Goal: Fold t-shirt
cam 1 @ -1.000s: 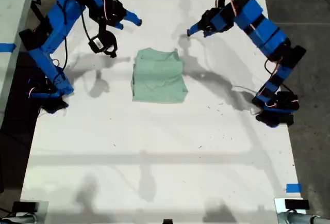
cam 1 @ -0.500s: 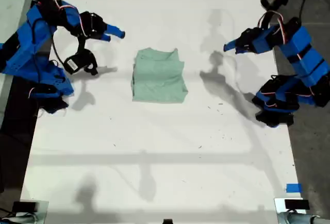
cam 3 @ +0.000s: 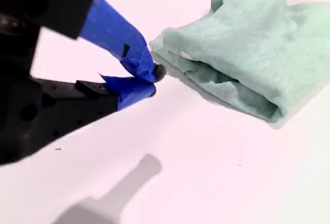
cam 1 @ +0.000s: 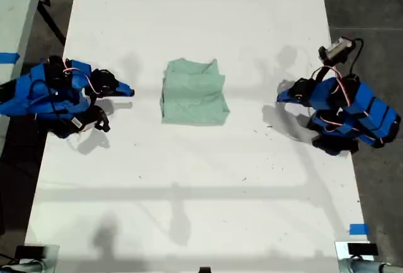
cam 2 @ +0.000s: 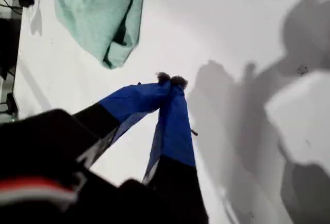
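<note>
- My first gripper [cam 2: 170,81] is pressed together, empty; the small pale mint-green folded cloth t-shirt [cam 2: 98,12] lies well ahead of it.
- My second gripper [cam 3: 152,81] is closed, empty, and the t-shirt's layered edge is near.
- Bare white table [cam 1: 189,178] surrounds the t-shirt; its long axis runs crosswise to both grippers.

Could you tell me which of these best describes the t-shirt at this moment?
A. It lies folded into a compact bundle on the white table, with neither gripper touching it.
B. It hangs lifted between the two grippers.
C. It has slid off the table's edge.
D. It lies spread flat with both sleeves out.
A: the t-shirt sits folded on the white table, while my first gripper and my second gripper are shut and clear of it.
</note>
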